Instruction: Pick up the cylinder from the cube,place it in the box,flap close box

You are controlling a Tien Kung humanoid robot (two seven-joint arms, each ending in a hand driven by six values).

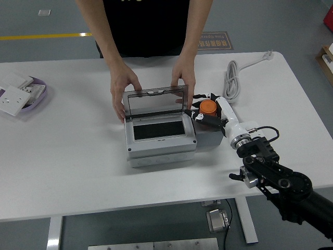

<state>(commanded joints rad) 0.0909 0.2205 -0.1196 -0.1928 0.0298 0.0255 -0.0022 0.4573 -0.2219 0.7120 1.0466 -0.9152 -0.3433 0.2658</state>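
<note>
An orange cylinder [209, 108] stands on a grey cube [209, 138] just right of the grey box [161, 143]. The box's clear lid [154, 99] stands up, hinged at the back. My right hand [207, 110] comes in from the lower right and its fingers are curled around the cylinder, which still rests on the cube. A person at the far side steadies the box with both hands, the left hand [124, 87] and right hand [184, 78] at its back corners. My left arm is out of view.
A purple tray [37, 96] with white wall sockets sits at the far left edge. A coiled white cable [232, 78] lies behind my right hand. The person's body stands close to the table's far edge.
</note>
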